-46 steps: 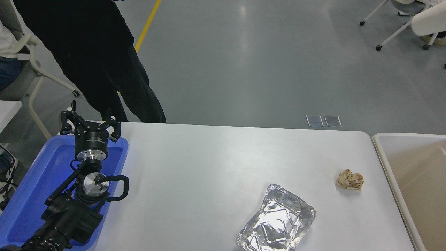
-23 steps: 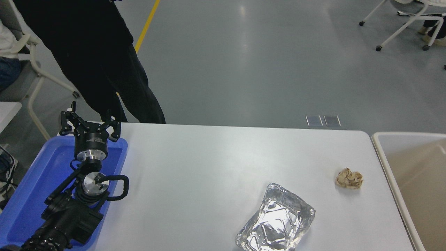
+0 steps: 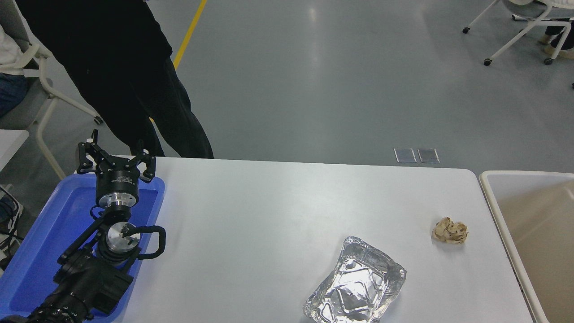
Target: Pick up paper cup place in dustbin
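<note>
The paper cup does not show anywhere in the head view. The dustbin [image 3: 495,197], cream-beige with a pale rounded rim, stands against the table's right edge and runs out of the picture. My left gripper [image 3: 114,158] is parked at the lower left above the blue tray, its fingers spread open with nothing between them. The right arm and its gripper are out of view.
A crumpled brownish paper ball [image 3: 450,230] lies near the bin. A crinkled silver foil tray [image 3: 356,282] sits at the table's front. The blue plastic tray [image 3: 49,233] lies under my left arm. A person in black [image 3: 116,67] stands at the far left corner.
The left arm has not moved. The whole picture shifted by a few pixels and back. Nothing on the table moved.
</note>
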Robot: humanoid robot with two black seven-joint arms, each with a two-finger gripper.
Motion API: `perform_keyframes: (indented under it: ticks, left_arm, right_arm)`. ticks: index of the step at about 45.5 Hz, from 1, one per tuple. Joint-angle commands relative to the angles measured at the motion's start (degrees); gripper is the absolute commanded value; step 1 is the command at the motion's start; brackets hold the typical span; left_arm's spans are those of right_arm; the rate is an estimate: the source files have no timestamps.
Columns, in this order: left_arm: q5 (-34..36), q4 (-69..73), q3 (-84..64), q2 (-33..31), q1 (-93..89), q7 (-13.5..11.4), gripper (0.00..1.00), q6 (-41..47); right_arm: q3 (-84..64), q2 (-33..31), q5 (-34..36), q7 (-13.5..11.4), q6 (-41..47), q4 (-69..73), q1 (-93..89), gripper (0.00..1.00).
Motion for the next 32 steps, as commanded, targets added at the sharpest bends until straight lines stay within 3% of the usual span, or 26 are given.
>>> perform_keyframes:
  ticks: [1, 26, 27, 30, 32]
  left_arm:
    - [0.0, 0.0, 0.0, 0.0, 0.0, 0.0, 0.99, 0.0]
    - [0.0, 0.0, 0.0, 0.0, 0.0, 0.0, 0.99, 0.0]
    - [0.0, 0.0, 0.0, 0.0, 0.0, -0.1, 0.99, 0.1]
    - [0.0, 0.0, 0.0, 0.0, 0.0, 0.0, 0.99, 0.0]
    - [0.0, 0.0, 0.0, 0.0, 0.0, 0.0, 0.99, 0.0]
  right_arm:
    - [5.6, 4.4, 0.3, 0.2, 0.6, -2.1, -6.1, 0.00]
    - [11.2, 8.6, 0.3, 0.8, 0.0, -2.5, -11.3, 0.00]
    - [11.2, 8.6, 0.2, 0.8, 0.0, -2.6, -11.3, 0.11]
    - [10.7, 8.6, 0.2, 0.8, -0.2, -2.7, -11.4, 0.84]
    - [10.4, 8.6, 0.1, 0.8, 0.1, -2.6, -11.5, 0.91]
